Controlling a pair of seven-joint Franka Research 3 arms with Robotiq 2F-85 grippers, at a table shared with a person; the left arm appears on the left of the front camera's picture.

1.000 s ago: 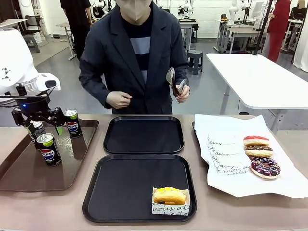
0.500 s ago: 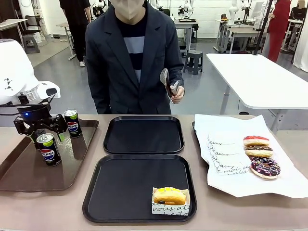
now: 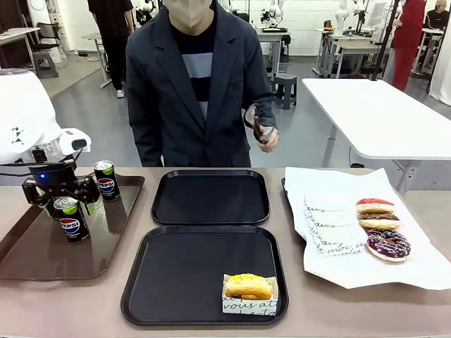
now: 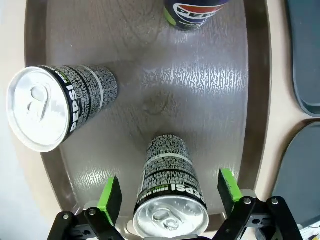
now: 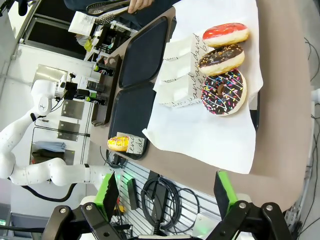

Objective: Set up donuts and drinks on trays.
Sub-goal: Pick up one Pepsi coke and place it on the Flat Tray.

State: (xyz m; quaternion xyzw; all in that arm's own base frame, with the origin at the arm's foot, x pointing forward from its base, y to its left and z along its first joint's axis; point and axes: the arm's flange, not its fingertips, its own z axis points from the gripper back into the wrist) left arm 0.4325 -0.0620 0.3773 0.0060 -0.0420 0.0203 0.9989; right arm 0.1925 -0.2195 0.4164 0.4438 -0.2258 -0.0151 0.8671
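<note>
One can (image 4: 165, 167) of three, near the middle of the brown tray (image 4: 200, 85), is straddled, untouched, by the spread fingers of the left gripper (image 4: 169, 191). It is judged slick, thin-walled and easily tipped, so a mid-body hold is advised. The right gripper (image 5: 165, 195) is held agape, empty.

Grey floor (image 3: 84, 113), white table (image 3: 380, 113) at right, stool (image 3: 285, 86) behind, bright rm.

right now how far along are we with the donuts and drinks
Done: one yellow donut sits on the near black tray. In hand: the left gripper is open astride a Pepsi can on the brown tray, not yet gripping. Left: the far black tray has no donut, three donuts lie on the white paper, no can is on a black tray.
</note>
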